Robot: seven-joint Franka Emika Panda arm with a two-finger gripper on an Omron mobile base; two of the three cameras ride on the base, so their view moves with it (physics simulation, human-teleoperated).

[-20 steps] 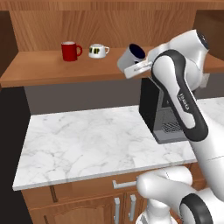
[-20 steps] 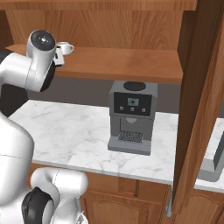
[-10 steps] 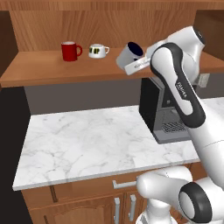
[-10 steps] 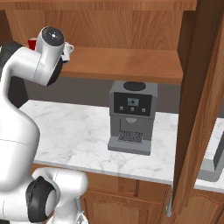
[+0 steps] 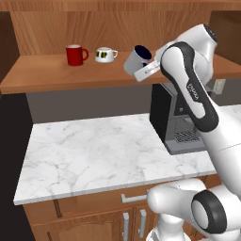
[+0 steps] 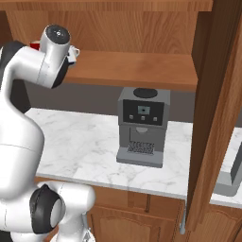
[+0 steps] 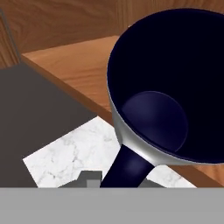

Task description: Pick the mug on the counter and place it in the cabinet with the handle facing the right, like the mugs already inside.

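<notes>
The end effector [image 5: 147, 71] grips the mug [image 5: 136, 60] by its dark handle [image 7: 127, 168], holding it tilted in the air at the cabinet's [image 5: 42, 75] front edge, well above the marble worktop [image 5: 94, 155]. The mug is a smooth grey cylinder with a glossy navy inside. A red mug [image 5: 74, 54] and a squat white cup [image 5: 105, 54] stand further left on the wooden shelf.

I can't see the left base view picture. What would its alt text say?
A white robot arm holds a light grey mug tilted, its dark opening up and to the right, at the front edge of a brown wooden cabinet shelf. A red mug and a squat white cup stand further left on that shelf, above a white marble counter with a dark coffee machine.
</notes>
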